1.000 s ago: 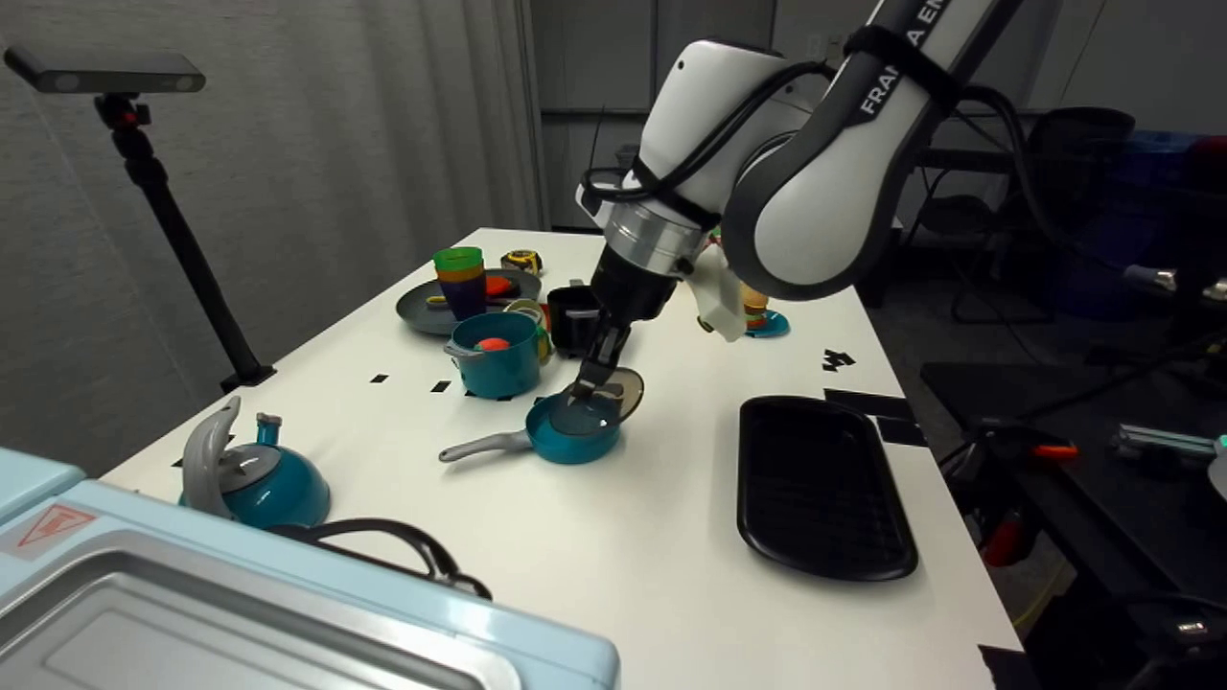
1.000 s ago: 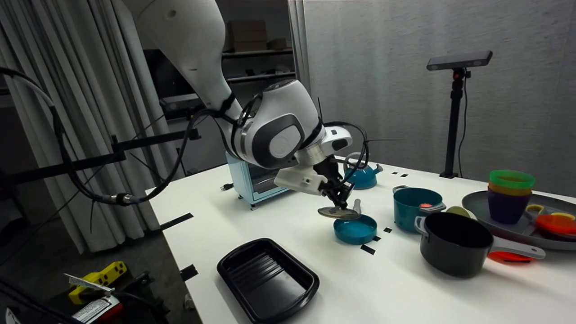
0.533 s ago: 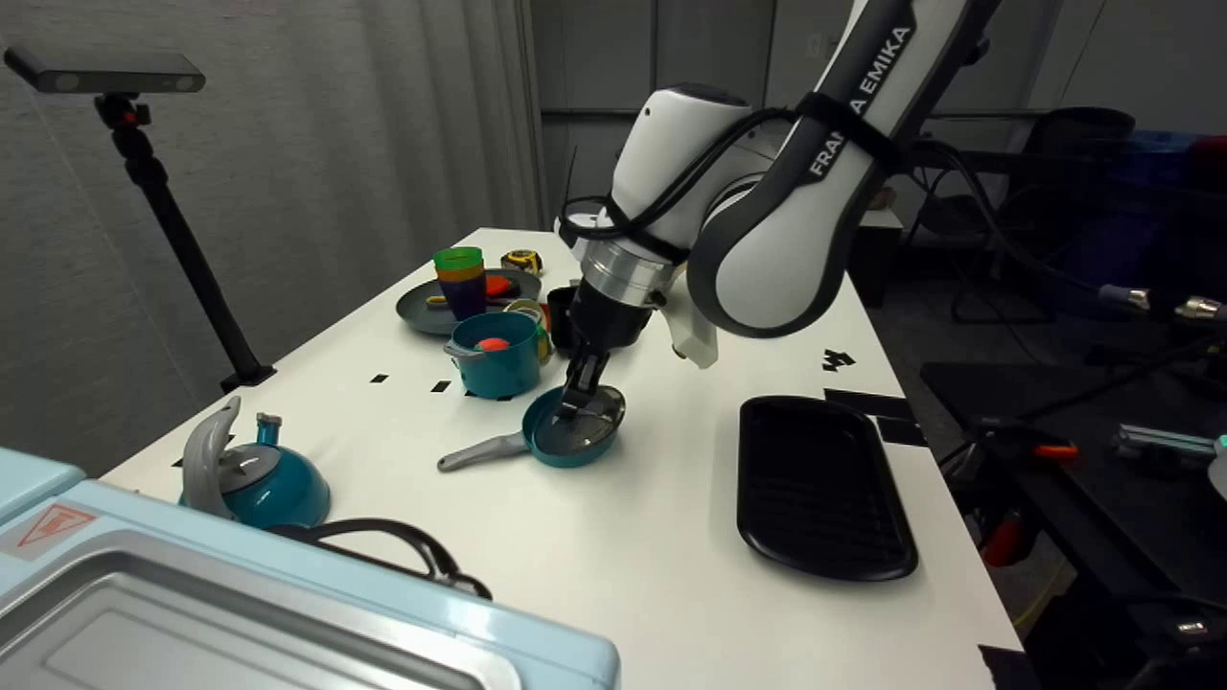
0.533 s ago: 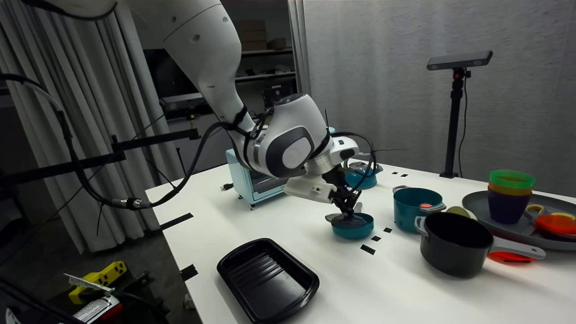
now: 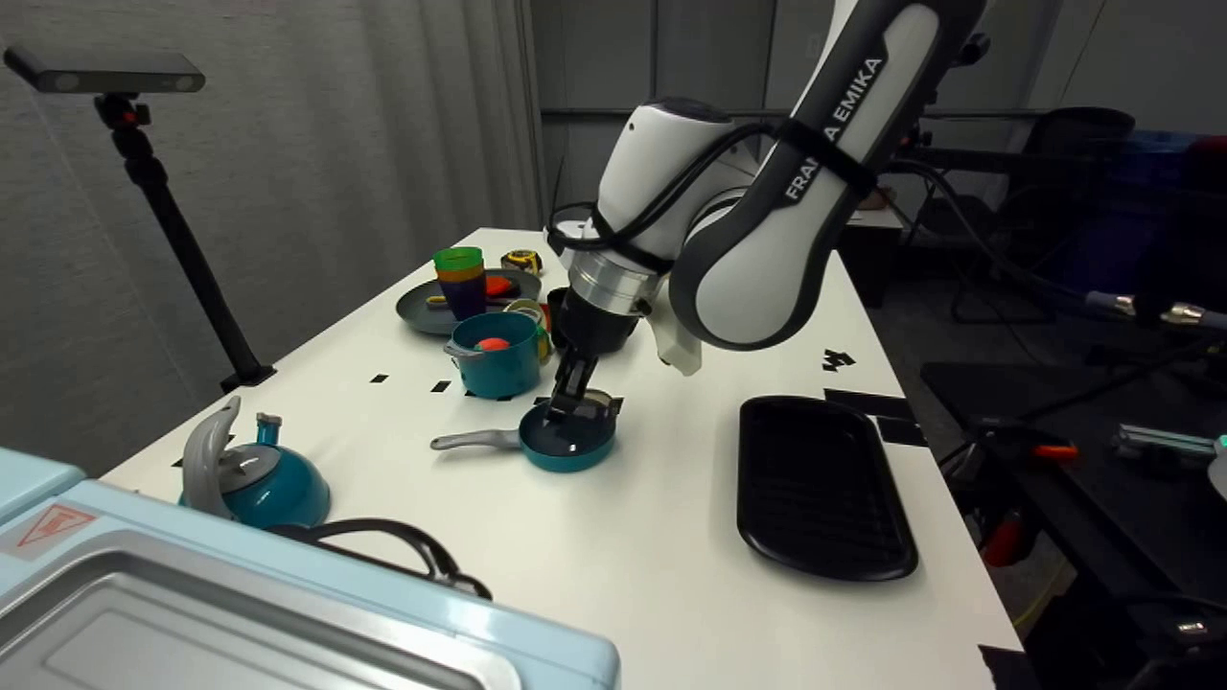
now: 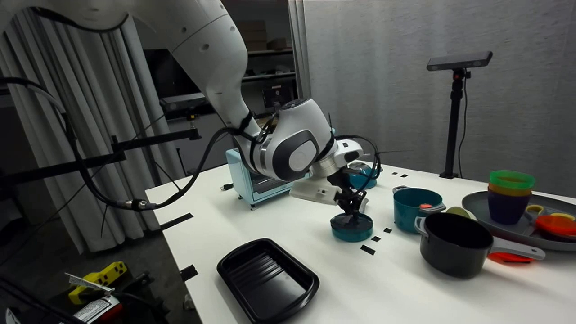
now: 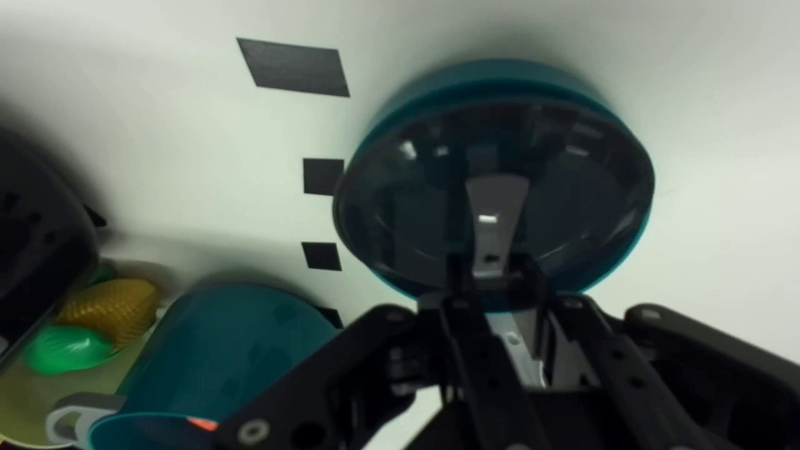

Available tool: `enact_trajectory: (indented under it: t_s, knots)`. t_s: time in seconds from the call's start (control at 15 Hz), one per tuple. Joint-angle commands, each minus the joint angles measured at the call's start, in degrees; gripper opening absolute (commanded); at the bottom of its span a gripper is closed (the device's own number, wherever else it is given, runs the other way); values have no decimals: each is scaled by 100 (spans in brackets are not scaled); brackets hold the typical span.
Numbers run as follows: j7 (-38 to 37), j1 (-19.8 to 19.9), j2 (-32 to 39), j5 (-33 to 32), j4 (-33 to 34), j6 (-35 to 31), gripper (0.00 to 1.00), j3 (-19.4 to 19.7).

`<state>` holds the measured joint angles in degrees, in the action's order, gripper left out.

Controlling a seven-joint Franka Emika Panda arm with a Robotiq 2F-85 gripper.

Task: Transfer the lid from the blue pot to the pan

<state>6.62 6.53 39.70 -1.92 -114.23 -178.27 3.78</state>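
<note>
One lid (image 7: 400, 219) is clasped beneath the narrowed gripper (image 7: 492, 272), over the pan (image 6: 352, 236); farther right, in an exterior view, the blue pot (image 6: 408, 217) is seen.

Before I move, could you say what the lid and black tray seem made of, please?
The lid: probably tinted glass or plastic, glossy, judging by its bright glints. The black tray: perhaps coated metal, slightly shiny, given pale highlights on its ridged base; plastic is possible.
</note>
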Motion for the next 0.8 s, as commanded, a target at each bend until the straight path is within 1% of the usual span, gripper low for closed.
enact_trajectory:
  t_s: [0.0,0.13,0.27,0.33,0.4,0.47,0.73]
  knots:
    - [-162,-155,149,-53,168,-70,54,173]
    - [-162,-155,161,-50,178,-83,69,171]
    - [-153,-145,170,-54,191,-100,83,158]
    - [-143,-133,174,-56,198,-109,92,143]
    - [-135,-123,177,-57,202,-117,98,131]
    - [-129,-118,177,-60,204,-112,100,124]
    - [-112,-138,199,-85,225,-157,100,154]
